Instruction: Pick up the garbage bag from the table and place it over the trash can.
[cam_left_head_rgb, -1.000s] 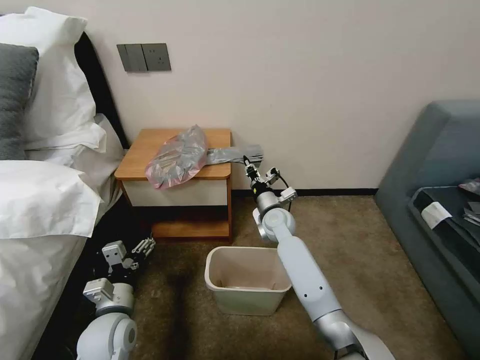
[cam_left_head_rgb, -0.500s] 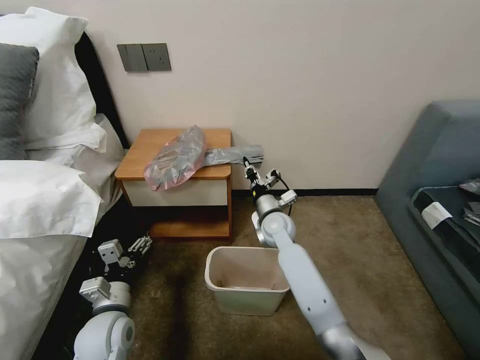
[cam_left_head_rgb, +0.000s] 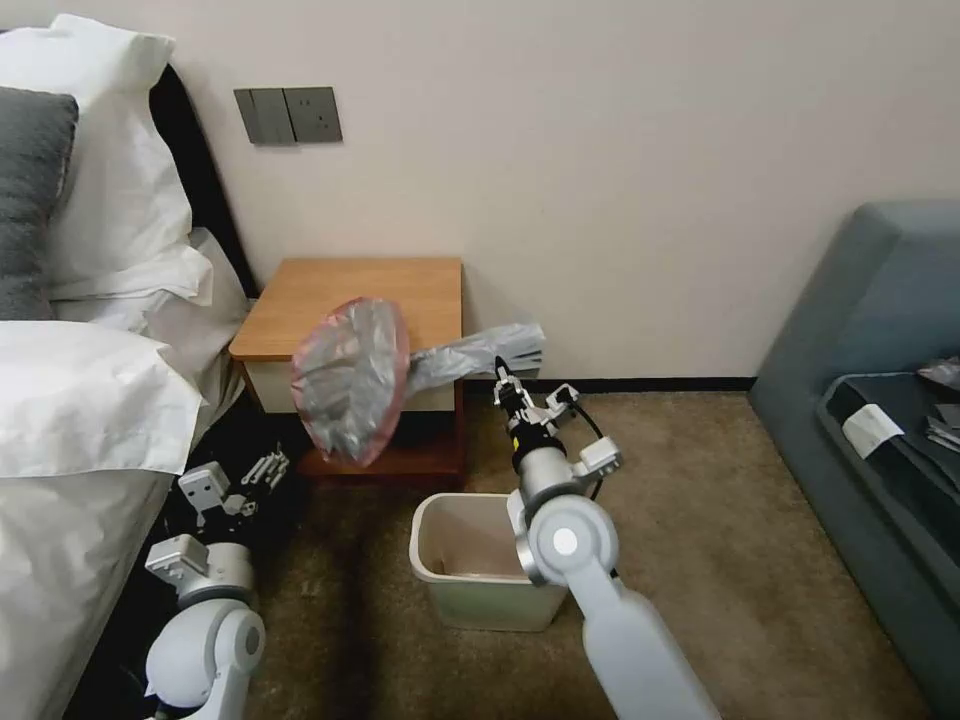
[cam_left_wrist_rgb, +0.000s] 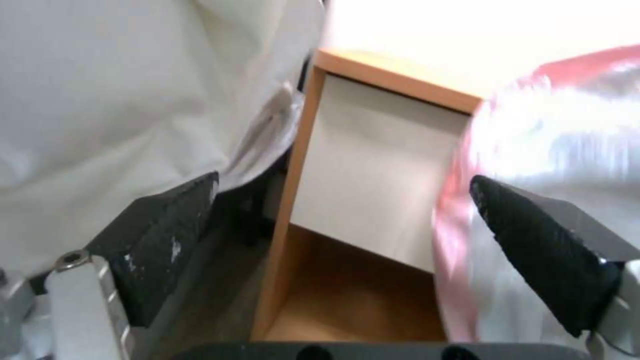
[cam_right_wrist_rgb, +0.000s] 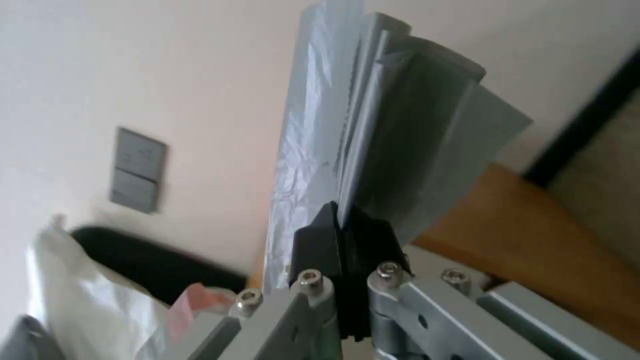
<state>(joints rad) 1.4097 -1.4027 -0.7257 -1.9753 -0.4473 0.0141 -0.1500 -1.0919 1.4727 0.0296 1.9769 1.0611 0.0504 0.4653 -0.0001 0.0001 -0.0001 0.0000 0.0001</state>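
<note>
The garbage bag (cam_left_head_rgb: 350, 385), grey crinkly plastic with a pink-red edge, hangs in the air in front of the table (cam_left_head_rgb: 370, 290), off its wooden top. My right gripper (cam_left_head_rgb: 500, 368) is shut on the bag's folded flat end (cam_left_head_rgb: 510, 345), just right of the table and above the trash can (cam_left_head_rgb: 430, 535). The right wrist view has the black fingertips (cam_right_wrist_rgb: 327, 225) pinching the folded garbage bag (cam_right_wrist_rgb: 373, 115). My left gripper (cam_left_head_rgb: 245, 480) sits low beside the bed, open. In its wrist view the left gripper (cam_left_wrist_rgb: 340, 185) faces the table's drawer front (cam_left_wrist_rgb: 373, 165), with the garbage bag (cam_left_wrist_rgb: 547, 130) beside it.
A bed with white pillows and sheets (cam_left_head_rgb: 100, 400) lies close on the left. A grey-blue sofa (cam_left_head_rgb: 880, 330) stands at the right. Wall switches (cam_left_head_rgb: 288, 114) sit above the table. Open carpet (cam_left_head_rgb: 720, 500) lies between the trash can and the sofa.
My right gripper has drawn back and slightly up, pulling the bag off the tabletop so that it now hangs in front of the drawer. The left arm has shifted slightly left.
</note>
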